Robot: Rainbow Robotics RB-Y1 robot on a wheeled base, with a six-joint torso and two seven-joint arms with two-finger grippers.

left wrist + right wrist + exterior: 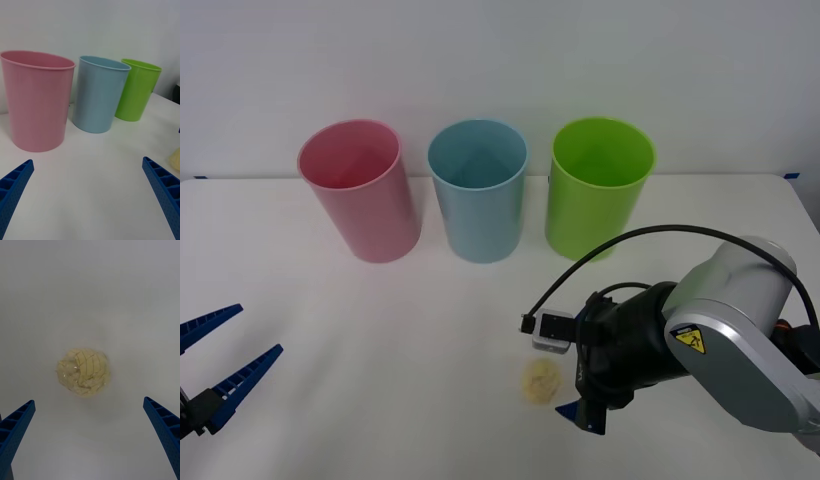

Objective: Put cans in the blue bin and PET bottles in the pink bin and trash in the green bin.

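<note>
Near the surface's front edge, the right end effector (572, 395) hangs spread just beside the crumpled trash ball (539, 381) (probably paper); closing on it comes next, then carrying it to the green bin (597, 187). Left end effector (220, 362) waits spread

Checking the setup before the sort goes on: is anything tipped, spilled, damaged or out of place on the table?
Nothing stands out. The pink bin, blue bin and green bin stand upright in a row. The trash lies alone on the table, with the open right end effector over it.
</note>
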